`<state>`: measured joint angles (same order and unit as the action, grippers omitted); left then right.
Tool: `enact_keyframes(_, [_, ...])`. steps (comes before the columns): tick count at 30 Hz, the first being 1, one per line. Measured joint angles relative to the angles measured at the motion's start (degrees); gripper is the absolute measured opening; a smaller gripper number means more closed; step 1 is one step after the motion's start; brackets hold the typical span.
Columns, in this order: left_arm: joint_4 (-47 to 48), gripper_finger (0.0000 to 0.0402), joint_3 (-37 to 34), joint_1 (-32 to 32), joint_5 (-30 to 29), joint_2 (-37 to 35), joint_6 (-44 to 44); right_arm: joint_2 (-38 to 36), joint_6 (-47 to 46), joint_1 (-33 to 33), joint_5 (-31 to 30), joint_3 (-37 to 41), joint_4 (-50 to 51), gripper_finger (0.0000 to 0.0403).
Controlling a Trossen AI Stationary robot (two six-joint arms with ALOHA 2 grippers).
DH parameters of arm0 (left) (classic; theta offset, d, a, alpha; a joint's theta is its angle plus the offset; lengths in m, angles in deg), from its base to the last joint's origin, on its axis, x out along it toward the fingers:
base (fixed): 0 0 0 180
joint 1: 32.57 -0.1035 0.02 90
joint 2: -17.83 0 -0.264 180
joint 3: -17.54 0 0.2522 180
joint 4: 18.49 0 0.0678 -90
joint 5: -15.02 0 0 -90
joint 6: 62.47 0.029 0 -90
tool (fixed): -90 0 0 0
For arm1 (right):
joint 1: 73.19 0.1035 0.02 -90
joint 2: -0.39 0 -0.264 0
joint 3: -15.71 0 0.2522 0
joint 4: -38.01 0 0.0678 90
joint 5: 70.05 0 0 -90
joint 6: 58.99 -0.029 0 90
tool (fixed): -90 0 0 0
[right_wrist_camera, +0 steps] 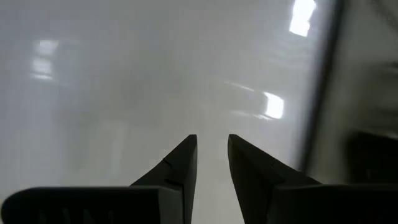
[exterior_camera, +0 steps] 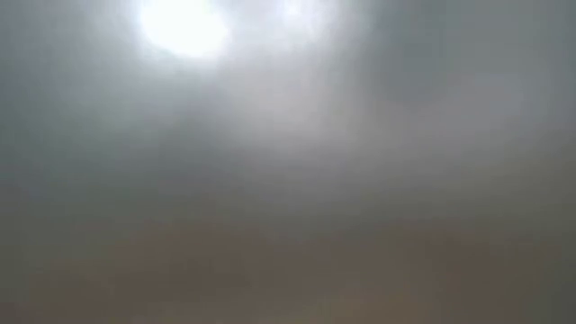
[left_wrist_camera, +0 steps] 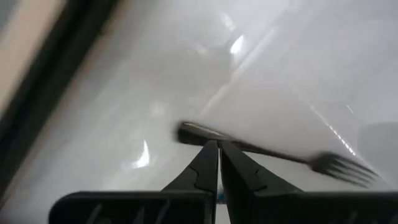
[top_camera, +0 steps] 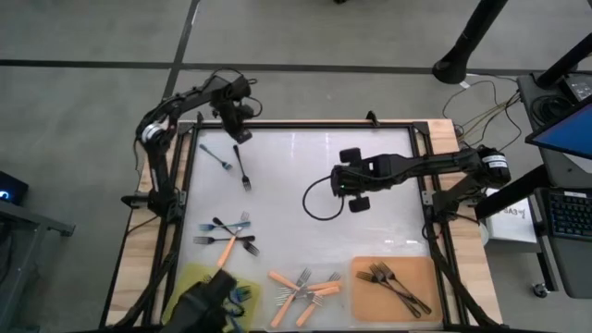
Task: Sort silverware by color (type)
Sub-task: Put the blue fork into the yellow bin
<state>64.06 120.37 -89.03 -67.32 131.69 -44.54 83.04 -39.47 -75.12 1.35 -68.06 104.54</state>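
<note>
From above, the left gripper [top_camera: 242,129] hangs near the tabletop's [top_camera: 296,166] far left corner over a dark fork [top_camera: 243,171] and a blue fork [top_camera: 216,156]; the right gripper [top_camera: 350,190] hovers mid-table. Orange-handled forks [top_camera: 305,287] lie at the near edge, dark forks on an orange mat [top_camera: 396,287], mixed forks [top_camera: 227,236] near-left. The low view shows only blur. The left wrist view shows closed jaws over a dark fork [left_wrist_camera: 273,152]. The right wrist view shows parted, empty jaws.

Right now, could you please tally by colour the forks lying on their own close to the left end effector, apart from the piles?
Blue-teal fork: 1
Dark fork: 1
Total: 2
</note>
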Motion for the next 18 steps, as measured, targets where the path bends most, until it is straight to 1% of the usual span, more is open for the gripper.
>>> enact_keyframes(2, [-2.6,0.0000,-4.8,0.1,2.2,-4.0,2.5,0.0,0.0,0.0,-6.8,0.0,-0.1,0.0082])
enact_keyframes(4, [-5.4,0.0000,-10.7,0.0,2.8,-8.3,4.1,0.0,0.0,0.0,-12.8,0.0,-0.1,0.0082])
enact_keyframes(7, [-9.1,0.0000,-20.6,-0.5,2.8,-14.6,6.2,0.0,1.1,0.0,-19.5,0.0,-0.2,0.0082])
enact_keyframes(10, [-12.7,0.0000,-29.1,-0.6,2.8,-20.5,9.8,0.0,2.2,0.0,-20.9,0.0,-0.4,0.0082])
enact_keyframes(12, [-15.0,0.0000,-33.4,-0.6,2.7,-23.8,12.3,0.0,2.6,0.0,-20.9,0.0,-0.4,0.0082])
enact_keyframes(14, [-17.1,0.0000,-36.6,-0.6,1.1,-26.3,14.8,0.0,4.0,0.0,-20.9,0.0,-0.6,0.0082])
enact_keyframes(16, [-18.2,0.0000,-38.8,-0.6,-3.2,-28.1,16.0,0.0,5.5,0.0,-20.9,0.0,-0.9,0.0082])
enact_keyframes(18, [-18.7,0.0000,-40.5,-0.6,-10.6,-28.8,15.4,0.0,6.2,0.0,-20.9,0.0,-0.9,0.0082])
